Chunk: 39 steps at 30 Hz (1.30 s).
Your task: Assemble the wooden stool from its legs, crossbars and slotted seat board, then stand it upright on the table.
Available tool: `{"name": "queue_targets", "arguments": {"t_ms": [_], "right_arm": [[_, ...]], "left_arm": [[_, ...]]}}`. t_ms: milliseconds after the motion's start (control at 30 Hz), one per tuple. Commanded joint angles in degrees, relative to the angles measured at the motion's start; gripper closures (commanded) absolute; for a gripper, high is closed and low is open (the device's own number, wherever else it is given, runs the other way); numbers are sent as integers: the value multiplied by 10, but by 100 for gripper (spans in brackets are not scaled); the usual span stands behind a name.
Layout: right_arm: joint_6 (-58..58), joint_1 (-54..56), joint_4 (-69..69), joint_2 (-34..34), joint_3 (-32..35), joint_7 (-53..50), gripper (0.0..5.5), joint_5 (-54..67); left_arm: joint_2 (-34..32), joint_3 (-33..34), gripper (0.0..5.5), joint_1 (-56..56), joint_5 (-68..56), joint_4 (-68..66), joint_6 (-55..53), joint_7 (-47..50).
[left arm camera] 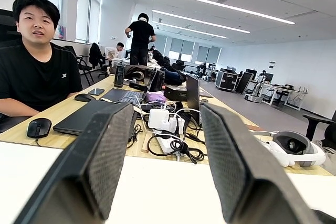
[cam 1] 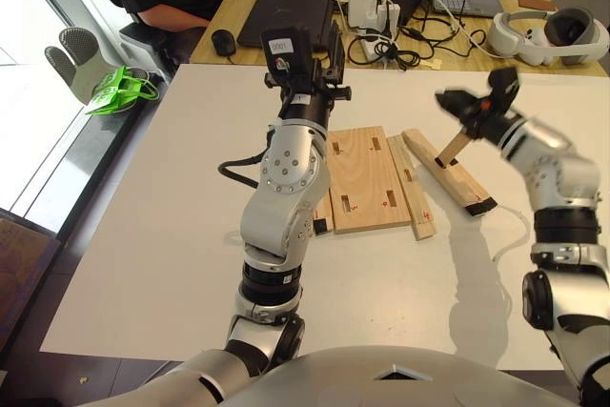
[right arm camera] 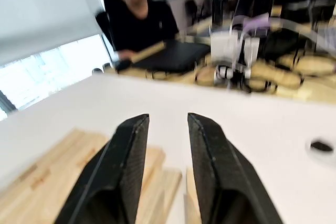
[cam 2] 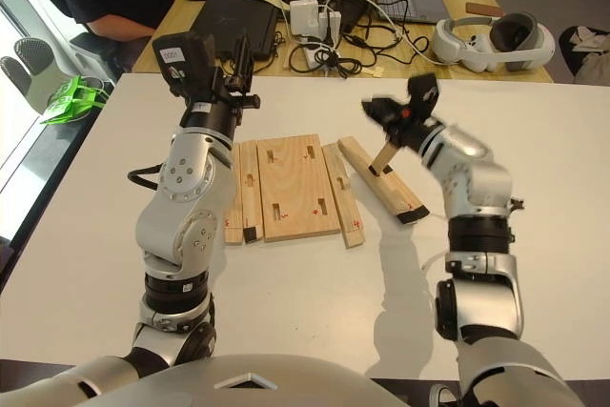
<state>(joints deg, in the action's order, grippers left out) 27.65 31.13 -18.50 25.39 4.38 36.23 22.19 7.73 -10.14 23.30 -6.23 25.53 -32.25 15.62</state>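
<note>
The slotted seat board (cam 1: 362,178) lies flat mid-table. A long wooden piece (cam 1: 412,188) lies against its right edge, and other pieces (cam 2: 243,193) lie along its left edge, partly behind my left arm. Further right lies a leg (cam 1: 448,176) with a black foot. A short crossbar (cam 1: 454,148) stands tilted on that leg. My right gripper (cam 1: 457,100) is moving fast, well above the crossbar, its fingers (right arm camera: 128,156) slightly apart with nothing between them. My left gripper (cam 1: 305,45) is raised above the board's far-left corner, its fingers (left arm camera: 100,166) open and empty.
The white table (cam 1: 143,235) has free room at left and front. Behind it a wooden desk holds laptops, a mouse (cam 1: 224,42), tangled cables with a power strip (cam 1: 376,11) and a headset (cam 1: 553,35). A green object (cam 1: 119,88) lies off the table's left edge.
</note>
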Motion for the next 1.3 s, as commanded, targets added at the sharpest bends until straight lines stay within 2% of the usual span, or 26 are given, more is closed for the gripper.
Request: {"name": "queue_targets", "arguments": {"t_ms": [33,200,467,633,767,833,933,1100,1300], "right_arm": [[-12,-35,-70,1,-22,1,415,-42],[-24,-4,-63,-24,25,3,415,-2],[72,61,78,-58,111,-16,415,152],[90,133,76,-59,235,-132,415,254],[63,78,26,-40,304,-195,415,244],[31,15,29,-62,304,-210,415,218],[-18,-26,42,-107,262,-222,415,173],[-59,-22,25,-135,225,-224,415,141],[-114,-15,-16,-140,201,-223,415,100]], "left_arm": [[32,-7,315,-36,-1,-1,-7,3],[31,-7,315,-36,-1,-2,-7,3],[31,-8,315,-31,-2,-7,-1,0],[25,3,315,-40,-3,-1,1,0],[22,0,315,-43,-9,-20,11,-11],[15,12,315,-30,-20,-49,22,-25],[-6,46,315,23,-34,-91,30,-50],[-10,79,315,68,-32,-132,47,-64],[-17,82,315,92,-25,-158,67,-88]]}}
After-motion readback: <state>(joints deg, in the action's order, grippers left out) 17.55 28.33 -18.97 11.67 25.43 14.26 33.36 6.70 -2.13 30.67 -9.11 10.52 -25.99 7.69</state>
